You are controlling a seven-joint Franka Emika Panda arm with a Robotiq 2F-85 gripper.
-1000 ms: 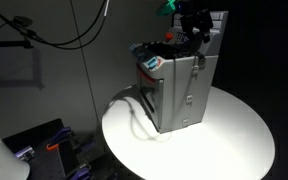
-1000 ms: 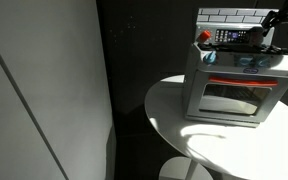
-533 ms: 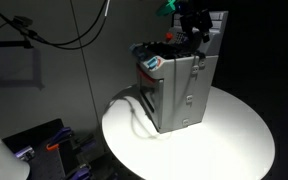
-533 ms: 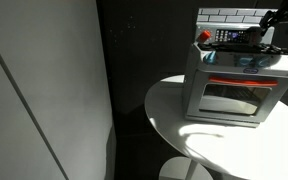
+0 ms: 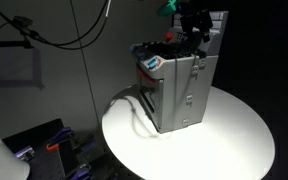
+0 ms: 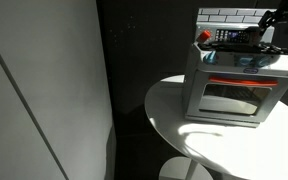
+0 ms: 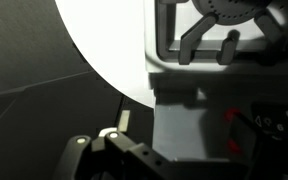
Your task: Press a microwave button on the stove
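Note:
The grey toy stove (image 5: 179, 85) stands on a round white table (image 5: 234, 140). It shows in both exterior views (image 6: 239, 85). Its white-tiled back panel (image 6: 229, 14) rises behind the dark top. My gripper (image 5: 196, 32) hangs over the stove's rear top edge, close to the back panel. It also shows dark at the frame edge in an exterior view (image 6: 271, 28). Its fingers are too dark to read. In the wrist view I look down on the stove (image 7: 184, 120), with red bits (image 7: 230, 116) on its dark top and the gripper's fingers (image 7: 114, 155) in sight.
The table edge (image 6: 174, 110) drops to a dark floor. Black cables (image 5: 64, 35) hang at the upper left. A white wall panel (image 6: 44, 90) fills one side. Clutter (image 5: 44, 150) lies on the black stand beside the table.

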